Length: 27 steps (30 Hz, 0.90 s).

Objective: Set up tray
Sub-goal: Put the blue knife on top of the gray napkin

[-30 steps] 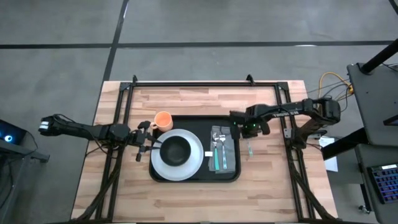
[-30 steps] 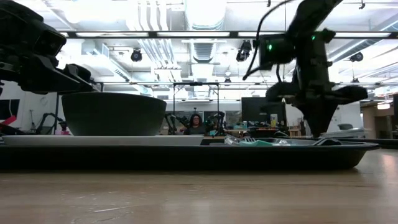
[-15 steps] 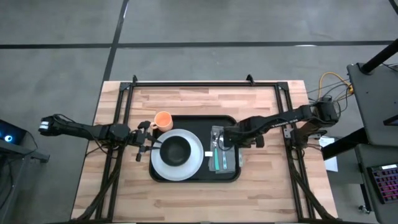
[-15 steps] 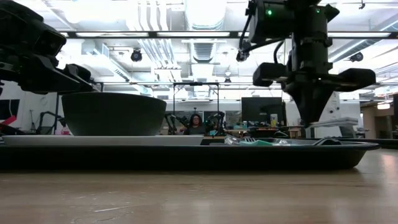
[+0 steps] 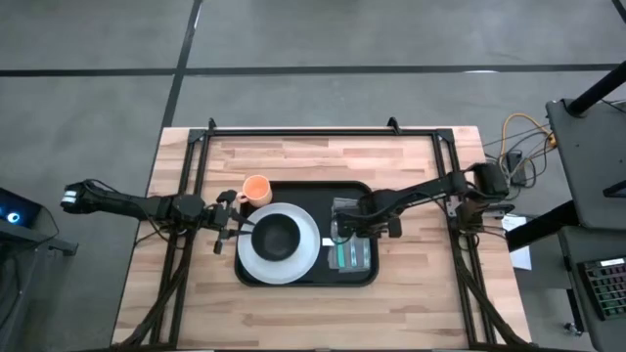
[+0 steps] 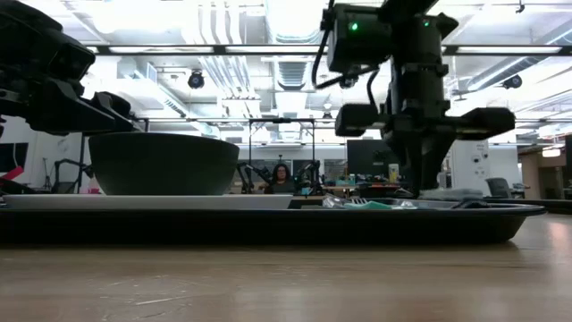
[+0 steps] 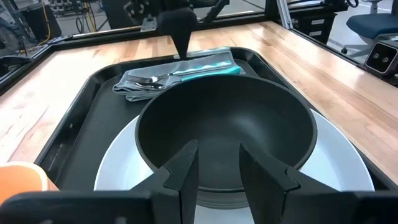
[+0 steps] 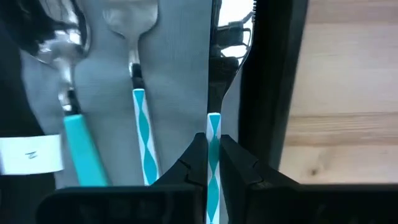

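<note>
The black tray (image 5: 364, 276) lies mid-table. On it are a white plate (image 5: 308, 256) bearing a black bowl (image 5: 276, 237), and a grey napkin (image 5: 358, 260) with a teal-handled spoon (image 8: 74, 140) and a striped-handled fork (image 8: 142, 118) lying on it. My right gripper (image 5: 350, 225) hangs over the napkin's right edge, pointing down, shut on a knife (image 8: 230, 68) with a teal-and-white striped handle. My left gripper (image 7: 214, 168) stands open at the tray's left side, its fingers just short of the bowl's wall and touching nothing. An orange cup (image 5: 256, 188) stands by the tray's far left corner. My right gripper pinches the knife's striped handle (image 8: 212, 121) between its two fingers, close to where the blade begins. The fingers come from above, pointing down, and lie across the knife. The knife lies level just above the napkin (image 6: 451, 191); whether it touches the cloth I cannot tell.
The tray's right rim (image 8: 273, 93) runs close beside the held knife, with bare wood table (image 8: 348, 93) beyond it. Black frame rails (image 5: 323, 132) border the table's far and side edges. A person sits far off in the room behind (image 6: 282, 177).
My right gripper has carried the knife toward the table's left edge, from outside the tray's right rim to a place over the napkin, and has rolled somewhat about its downward axis. It has stayed shut on the knife throughout.
</note>
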Each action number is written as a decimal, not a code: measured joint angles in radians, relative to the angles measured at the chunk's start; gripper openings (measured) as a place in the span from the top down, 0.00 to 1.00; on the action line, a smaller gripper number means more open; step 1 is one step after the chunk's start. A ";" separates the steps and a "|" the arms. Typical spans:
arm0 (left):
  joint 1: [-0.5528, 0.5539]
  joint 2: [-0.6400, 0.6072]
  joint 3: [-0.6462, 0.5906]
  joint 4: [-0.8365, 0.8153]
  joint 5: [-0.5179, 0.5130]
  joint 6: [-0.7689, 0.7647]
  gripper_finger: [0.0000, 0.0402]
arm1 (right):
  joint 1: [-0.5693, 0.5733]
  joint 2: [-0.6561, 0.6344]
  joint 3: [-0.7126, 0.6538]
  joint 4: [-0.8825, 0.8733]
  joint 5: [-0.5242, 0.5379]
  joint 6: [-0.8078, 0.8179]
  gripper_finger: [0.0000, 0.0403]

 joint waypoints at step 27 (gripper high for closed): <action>0.000 0.000 0.000 0.000 0.000 0.000 0.76 | -0.011 0.063 0.000 0.050 -0.051 -0.021 0.97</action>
